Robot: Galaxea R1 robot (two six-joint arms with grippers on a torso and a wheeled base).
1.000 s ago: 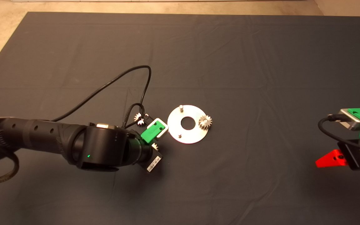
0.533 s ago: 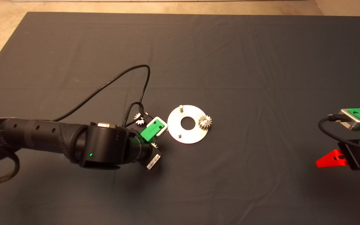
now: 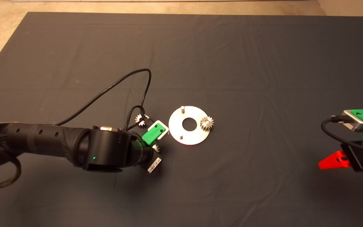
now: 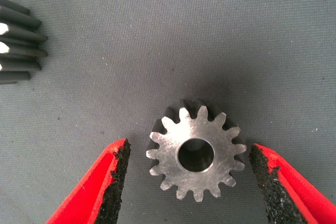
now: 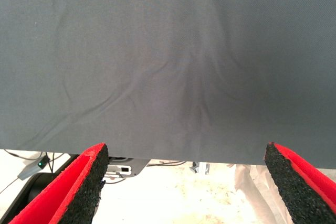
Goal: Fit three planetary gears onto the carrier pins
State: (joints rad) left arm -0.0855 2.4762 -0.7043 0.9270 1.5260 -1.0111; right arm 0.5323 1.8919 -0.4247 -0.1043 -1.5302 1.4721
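Dark-matted tabletop (image 3: 232, 63): left claw (image 4: 191, 166), released, straddles a flat gear (image 4: 196, 156) just left of the disc (image 3: 194, 135); one gear (image 3: 206, 122) is mounted. Next: clench, lift, align over a pin (image 3: 182, 108). Right claw (image 5: 186, 182) is parked, released.

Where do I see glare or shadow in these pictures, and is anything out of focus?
Head view: the round metal disc shines bright, nearly washed out; the left arm throws a soft shadow on the mat. Left wrist view: the gear between the open fingers is sharp, with a dark shadow behind it. Right wrist view: mat wrinkles show clearly; the pale floor beyond is bright.
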